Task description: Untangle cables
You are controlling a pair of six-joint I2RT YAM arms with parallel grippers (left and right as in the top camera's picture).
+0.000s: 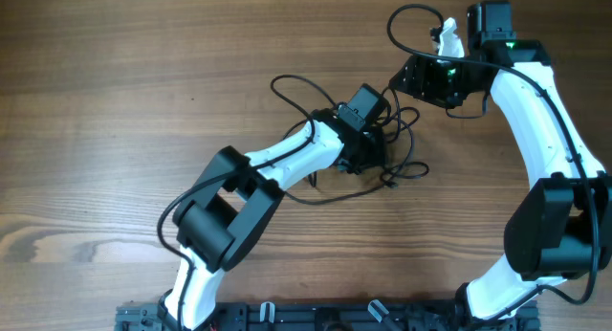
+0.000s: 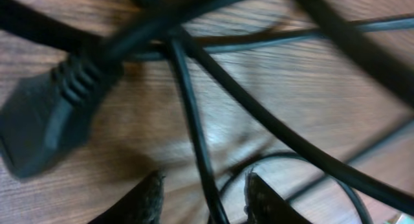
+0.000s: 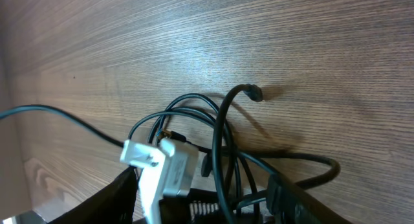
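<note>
The cables (image 1: 400, 130) are thin black cords tangled at the table's middle, with loops spreading left and right. My left gripper (image 1: 368, 154) hangs low over the tangle. In the left wrist view it (image 2: 204, 198) is open with one thin cable (image 2: 194, 120) running between the fingertips, and a black plug (image 2: 45, 120) lies to the left. My right gripper (image 1: 406, 82) is at the tangle's upper right. It (image 3: 207, 201) is open, with several cables (image 3: 223, 133) passing between the jaws. A white part of my left gripper, with its cord, shows by the right gripper's left finger and also in the overhead view (image 1: 448, 36).
The table (image 1: 115, 101) is brown wood. A loose cable end with a small black connector (image 3: 253, 92) lifts off the wood beyond the right gripper. A cord loops up past the right arm (image 1: 406, 13) near the far edge.
</note>
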